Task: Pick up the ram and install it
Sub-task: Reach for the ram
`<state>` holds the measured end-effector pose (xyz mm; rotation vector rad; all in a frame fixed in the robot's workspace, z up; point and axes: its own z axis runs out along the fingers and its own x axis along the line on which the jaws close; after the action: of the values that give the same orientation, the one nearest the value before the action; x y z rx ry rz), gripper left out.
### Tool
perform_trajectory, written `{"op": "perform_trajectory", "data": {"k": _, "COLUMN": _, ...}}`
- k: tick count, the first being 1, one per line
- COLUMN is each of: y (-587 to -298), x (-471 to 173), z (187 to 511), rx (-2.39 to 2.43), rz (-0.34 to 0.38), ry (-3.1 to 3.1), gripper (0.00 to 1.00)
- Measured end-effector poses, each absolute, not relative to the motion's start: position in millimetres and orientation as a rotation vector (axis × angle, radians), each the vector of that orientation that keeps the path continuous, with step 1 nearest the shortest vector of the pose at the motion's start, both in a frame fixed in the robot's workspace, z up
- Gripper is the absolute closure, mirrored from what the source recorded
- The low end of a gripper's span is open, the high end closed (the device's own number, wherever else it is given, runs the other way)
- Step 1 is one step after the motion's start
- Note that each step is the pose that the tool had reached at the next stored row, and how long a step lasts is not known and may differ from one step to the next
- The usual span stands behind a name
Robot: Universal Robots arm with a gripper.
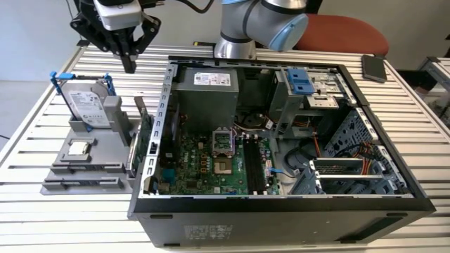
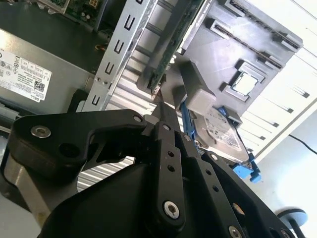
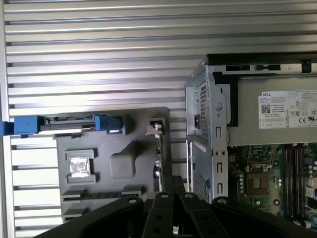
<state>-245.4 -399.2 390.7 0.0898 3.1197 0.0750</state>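
Observation:
The ram (image 3: 101, 194) looks like a thin dark stick lying flat in a slot of the grey parts holder (image 3: 133, 163), just past the square chip (image 3: 79, 167). My gripper (image 1: 128, 66) hangs high over the table behind that holder (image 1: 91, 158), between the hard drive and the open case. Its black fingers (image 2: 163, 124) are shut together with nothing between them. In the first wrist view the gripper (image 3: 171, 184) sits over the upright green card's edge. The motherboard's black memory slots (image 1: 254, 166) lie inside the case, also seen in the first wrist view (image 3: 294, 178).
The open computer case (image 1: 168, 105) stands to the exterior view's right of the holder, its metal wall close to the gripper. On the holder stand a hard drive in a blue frame (image 1: 88, 105) and a green expansion card (image 1: 144, 139). A phone (image 1: 374, 67) lies at the back.

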Motion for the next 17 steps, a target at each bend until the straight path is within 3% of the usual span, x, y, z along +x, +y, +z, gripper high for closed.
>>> {"op": "perform_trajectory", "data": {"k": 17, "y": -399, "x": -263, "z": 391, "rx": 0.086, "rz": 0.075, "ry": 3.121, "gripper": 1.0}}
